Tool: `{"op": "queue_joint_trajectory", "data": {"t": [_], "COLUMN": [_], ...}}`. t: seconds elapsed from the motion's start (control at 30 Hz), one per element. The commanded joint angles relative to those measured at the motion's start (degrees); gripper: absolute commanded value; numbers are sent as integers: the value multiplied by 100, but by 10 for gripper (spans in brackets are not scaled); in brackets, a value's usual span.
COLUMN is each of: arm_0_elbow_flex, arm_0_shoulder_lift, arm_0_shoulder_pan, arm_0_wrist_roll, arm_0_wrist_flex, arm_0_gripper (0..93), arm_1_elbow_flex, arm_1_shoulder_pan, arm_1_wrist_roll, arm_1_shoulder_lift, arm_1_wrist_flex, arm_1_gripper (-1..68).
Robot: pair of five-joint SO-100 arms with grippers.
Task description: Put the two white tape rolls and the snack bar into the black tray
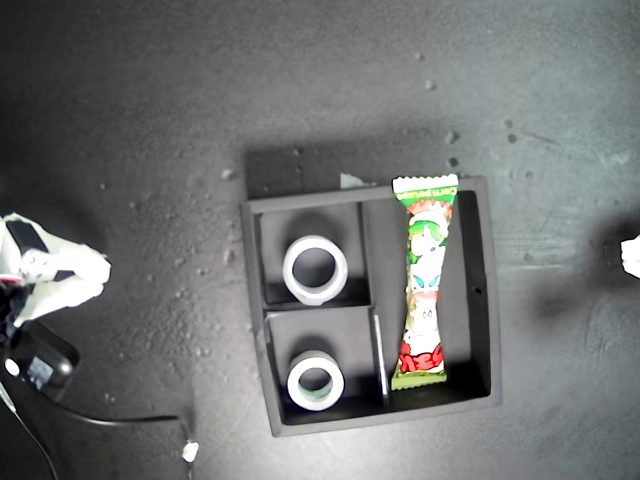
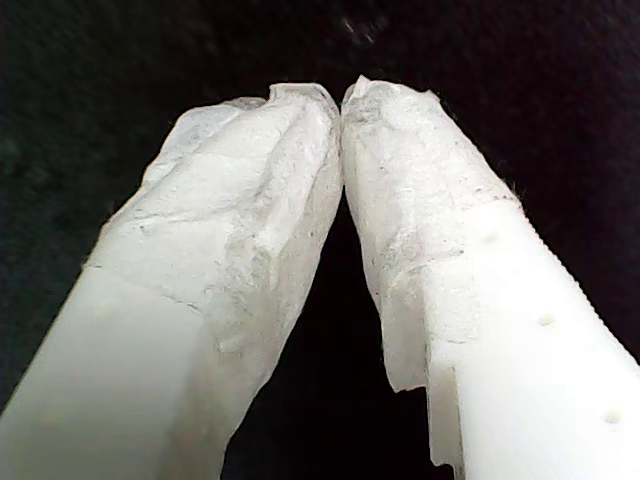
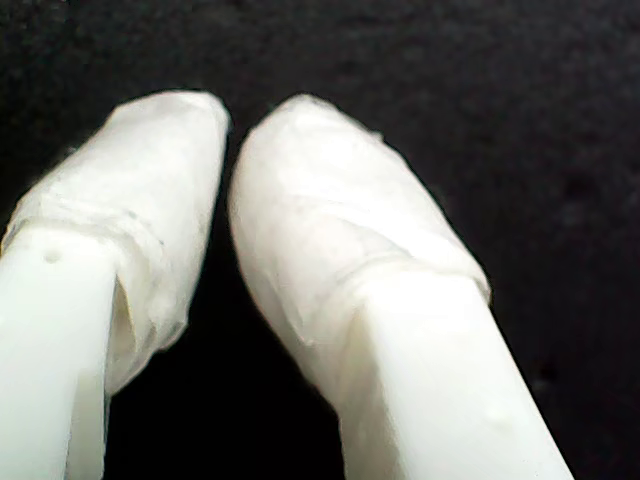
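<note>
Near field, wrist views: my first gripper (image 2: pixel 342 95) has its tape-wrapped white fingertips pressed together at the tips, nothing between them, over dark mat; my second gripper (image 3: pixel 228 135) likewise has its padded tips drawn almost together w/ only a sliver of gap, holding nothing. Which of the two white arm parts at the exterior view's left and right edges belongs to which gripper I cannot tell. Further out, exterior view: square matte black tray (image 1: pixel 480 300) w/ raised walls sits mid-frame on the dark grey tabletop. Count: 2 small white ring-shaped tape rolls, 1 long white-and-green snack bar, 1 tray. First tape roll (image 1: pixel 315 270) lies flat in the upper small compartment as that view shows it; second tape roll (image 1: pixel 316 381), w/ greenish inner rim, lies flat in the lower small compartment; snack bar (image 1: pixel 426 285) lies lengthwise in the long compartment, its upper crimped end resting on the tray wall. Handling, as judged: rolls are light, stiff rings, best pinched across the wall through the hole; the packet looks light, soft, slick-wrapped, prob. crushable, so best taken mid-length across its narrow width. All 3 items appear placed; task looks complete.
</note>
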Motion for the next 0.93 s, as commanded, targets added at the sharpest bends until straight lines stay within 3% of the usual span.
{"op": "queue_joint_trajectory", "data": {"t": [0.0,0.03,0.13,0.2,0.9], "arm_0_elbow_flex": [316,316,316,316,316], "arm_0_shoulder_lift": [255,229,272,272,272], "arm_0_shoulder_pan": [123,114,-35,-53,-35], "arm_0_wrist_roll": [-387,-316,809,773,580], "arm_0_wrist_flex": [439,510,545,589,650], "arm_0_gripper": [15,2,2,2,2], "arm_1_elbow_flex": [70,70,70,70,70], "arm_1_shoulder_pan": [-149,-176,229,413,404], "arm_1_wrist_roll": [97,26,-1336,-2065,-2092], "arm_1_shoulder_lift": [-35,-44,35,35,35], "arm_1_wrist_flex": [220,220,202,202,202], "arm_1_gripper": [11,11,11,13,13]}}
